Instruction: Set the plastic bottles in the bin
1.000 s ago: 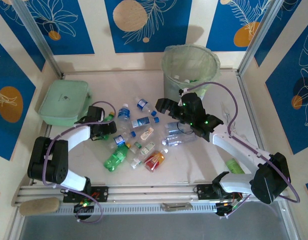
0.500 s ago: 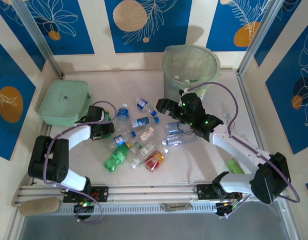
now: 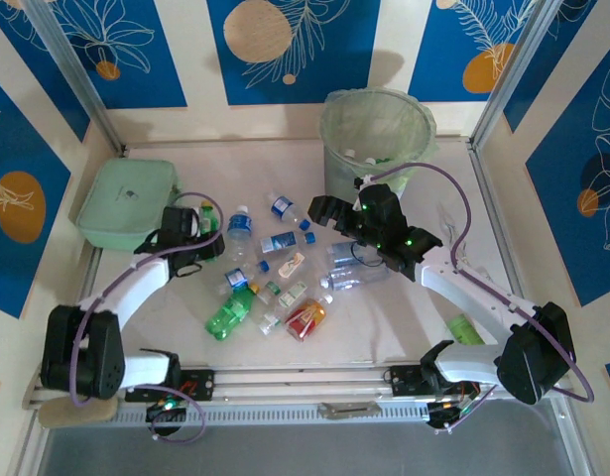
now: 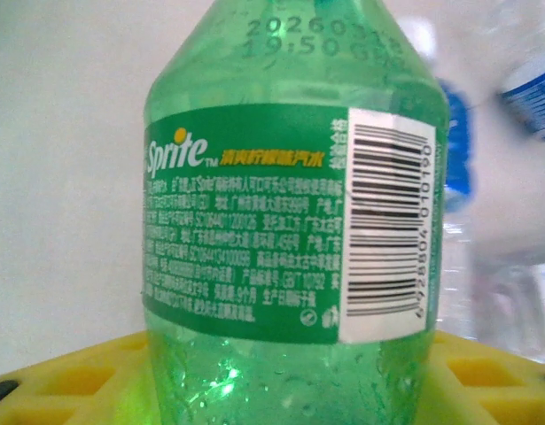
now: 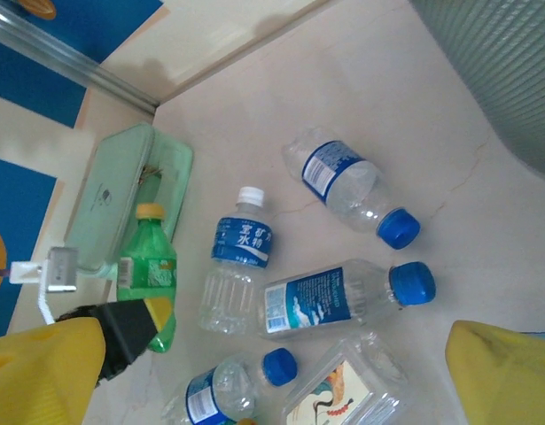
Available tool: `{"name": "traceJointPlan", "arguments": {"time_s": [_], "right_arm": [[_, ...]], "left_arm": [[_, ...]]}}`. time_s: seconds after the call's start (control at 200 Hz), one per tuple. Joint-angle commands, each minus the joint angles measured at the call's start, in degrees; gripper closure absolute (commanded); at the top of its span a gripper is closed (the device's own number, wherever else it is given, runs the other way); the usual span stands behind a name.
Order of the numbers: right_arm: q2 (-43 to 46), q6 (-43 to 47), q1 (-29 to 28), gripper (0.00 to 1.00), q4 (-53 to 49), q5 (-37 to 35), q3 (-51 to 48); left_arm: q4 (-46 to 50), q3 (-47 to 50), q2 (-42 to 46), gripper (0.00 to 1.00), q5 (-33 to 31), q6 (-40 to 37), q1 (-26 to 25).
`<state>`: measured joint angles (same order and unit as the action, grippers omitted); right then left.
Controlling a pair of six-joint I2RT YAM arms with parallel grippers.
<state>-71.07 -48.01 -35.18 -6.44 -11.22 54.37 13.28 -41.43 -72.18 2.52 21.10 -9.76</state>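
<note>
Left gripper clamped on a green Sprite bottle, right gripper wide apart over the pile

In the top view the left gripper (image 3: 193,230) sits at centre left of the frame, just right of the mint-green case (image 3: 126,203). Its fingers are closed against a green Sprite bottle (image 4: 281,221) with a yellow cap. In the left wrist view the label and barcode fill the middle of the frame, and the yellow fingers (image 4: 77,376) press in at the bottle's lower part on both sides. In the right wrist view the same bottle stands at lower left with its cap pointing up the frame.

The right gripper (image 3: 320,211) hangs just above the centre of the top view, below and left of the bin (image 3: 336,149). Its fingers stand far apart with nothing between them.

The other plastic bottles (image 3: 285,241) lie scattered on the table (image 3: 384,317) in the middle of the frame, between the two arms. Most are clear, some with blue caps. A green bottle (image 3: 230,312) and a red-orange bottle (image 3: 306,319) lie at the lower edge of the pile. A further green one (image 3: 465,327) lies apart at lower right, beside the right arm. The bin stands upright at upper centre right, its pale green bag folded over the rim
</note>
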Motion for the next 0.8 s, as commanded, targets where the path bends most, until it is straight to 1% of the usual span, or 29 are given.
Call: {"name": "traceJointPlan", "arguments": {"time_s": [0.0, 0.115, 0.19, 0.29, 0.395, 0.52, 0.685, 0.795], "right_arm": [[-1.7, 1.1, 0.2, 0.01, 3.4, 5.2, 2.3], [-4.0, 1.6, 0.1, 0.01, 6.1, 10.3, 3.5], [-5.4, 1.7, -0.1, 0.01, 7.8, 13.5, 4.4], [-7.4, 1.7, -0.3, 0.01, 10.2, 17.6, 5.5], [-8.9, 1.6, -0.8, 0.00, 12.6, 20.8, 6.2], [-10.5, 1.6, -1.9, 0.00, 15.0, 23.6, 7.0], [-12.1, 1.6, -2.8, 0.01, 14.6, 23.4, 7.7], [-12.4, 1.2, -2.9, 0.01, 14.7, 22.9, 7.3]], "left_arm": [[-0.9, 0.2, 5.5, 0.56, 7.2, 1.3, 0.2], [-5.0, 0.9, 10.0, 0.57, 13.9, 2.1, -1.3], [-8.8, 1.6, 12.1, 0.57, 17.5, 3.0, -3.3], [-14.5, 3.1, 13.7, 0.57, 20.8, 4.2, -6.2], [-18.7, 3.8, 13.8, 0.57, 21.7, 4.5, -10.0], [-22.7, 3.8, 11.7, 0.57, 21.9, 4.6, -15.0], [-28.4, 3.0, 8.2, 0.57, 23.4, 5.7, -20.1], [-29.7, 1.8, 6.6, 0.57, 23.5, 5.1, -22.9]]}}
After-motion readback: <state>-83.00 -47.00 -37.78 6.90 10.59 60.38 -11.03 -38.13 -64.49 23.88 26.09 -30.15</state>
